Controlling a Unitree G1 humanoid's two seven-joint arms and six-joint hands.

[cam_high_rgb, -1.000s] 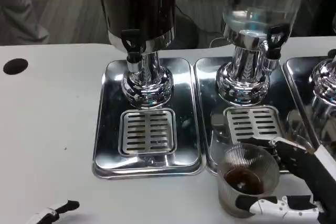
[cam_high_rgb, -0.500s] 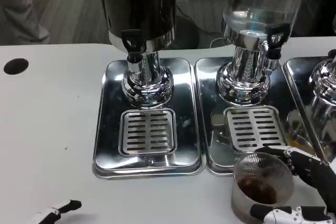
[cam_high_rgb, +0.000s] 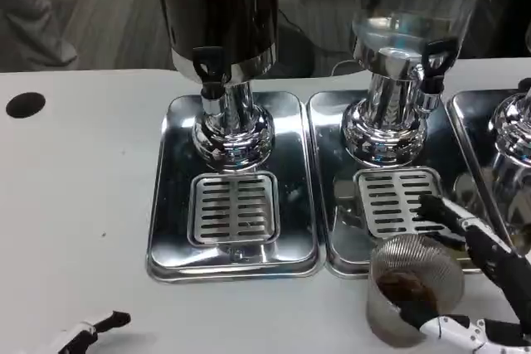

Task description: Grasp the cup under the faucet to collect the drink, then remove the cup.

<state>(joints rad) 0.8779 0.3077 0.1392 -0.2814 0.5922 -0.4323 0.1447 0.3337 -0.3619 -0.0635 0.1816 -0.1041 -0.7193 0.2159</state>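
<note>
A clear ribbed cup point(cam_high_rgb: 412, 288) with dark drink in its bottom stands on the white table, just in front of the middle drip tray point(cam_high_rgb: 332, 205). My right hand point(cam_high_rgb: 477, 279) is around it from the right. Its fingers point(cam_high_rgb: 448, 215) stretch out over the tray's grate, lifted off the cup's far rim. Its thumb point(cam_high_rgb: 444, 327) lies against the cup's near lower side. The dark dispenser's black faucet point(cam_high_rgb: 209, 68) is at the left, far from the cup. My left hand point(cam_high_rgb: 83, 336) lies at the bottom left edge with a finger stretched out, holding nothing.
The dark dispenser stands on the left steel tray point(cam_high_rgb: 166, 205) with a slotted grate point(cam_high_rgb: 234, 207). A clear dispenser with a black tap point(cam_high_rgb: 436, 57) stands on the middle tray. A third tray point(cam_high_rgb: 469, 134) lies at the right edge. A black hole point(cam_high_rgb: 24, 104) marks the table's far left.
My right hand carried the cup a little right and toward me, then its fingers lifted off the cup's far side and spread over the grate. The left hand barely moved.
</note>
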